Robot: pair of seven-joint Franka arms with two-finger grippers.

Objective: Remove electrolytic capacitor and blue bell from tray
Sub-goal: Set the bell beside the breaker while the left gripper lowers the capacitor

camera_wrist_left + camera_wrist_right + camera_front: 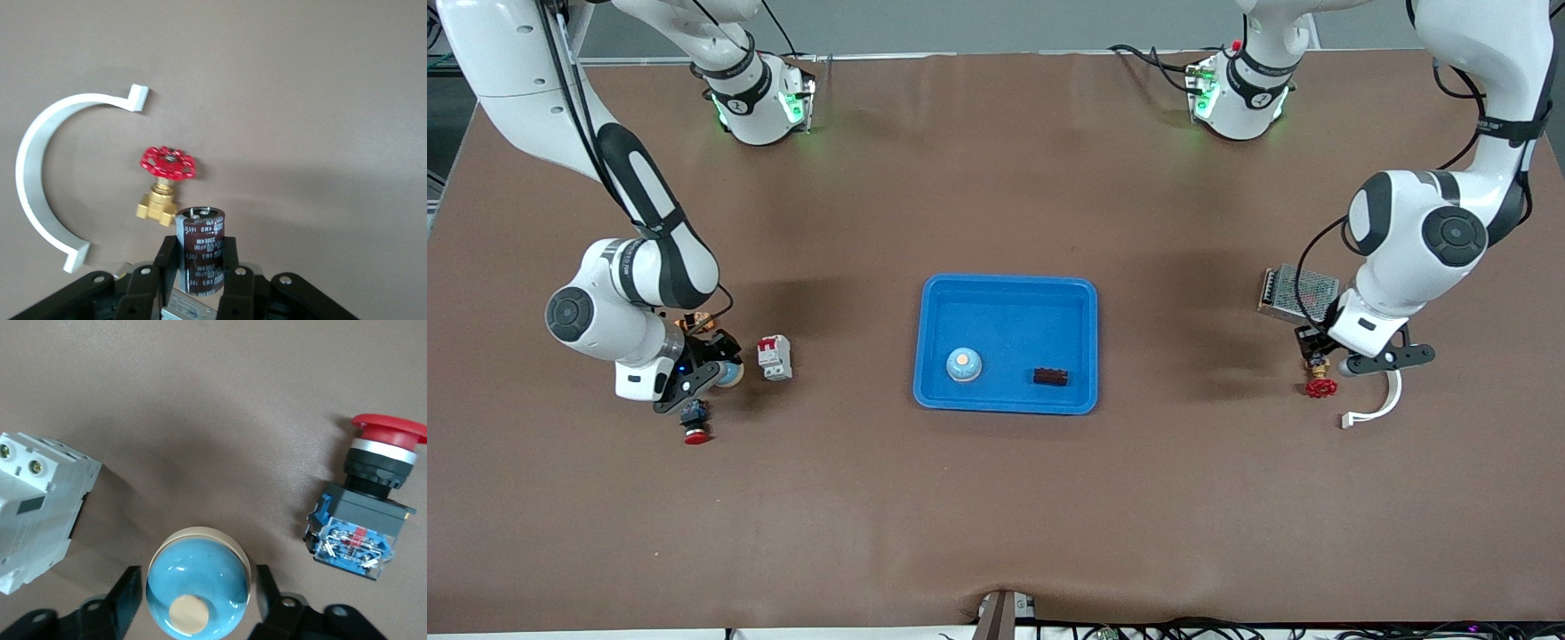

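My left wrist view shows the left claw (200, 270) clenched on a capacitor (200, 248), lettering unreadable; my right wrist view shows the right claw (195, 595) released around a blue bell (197, 590).

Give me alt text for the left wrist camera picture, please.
The left gripper is shut on a dark, upright capacitor above the brown table. On the table beside it lie a brass valve with a red handwheel and a curved white bracket.
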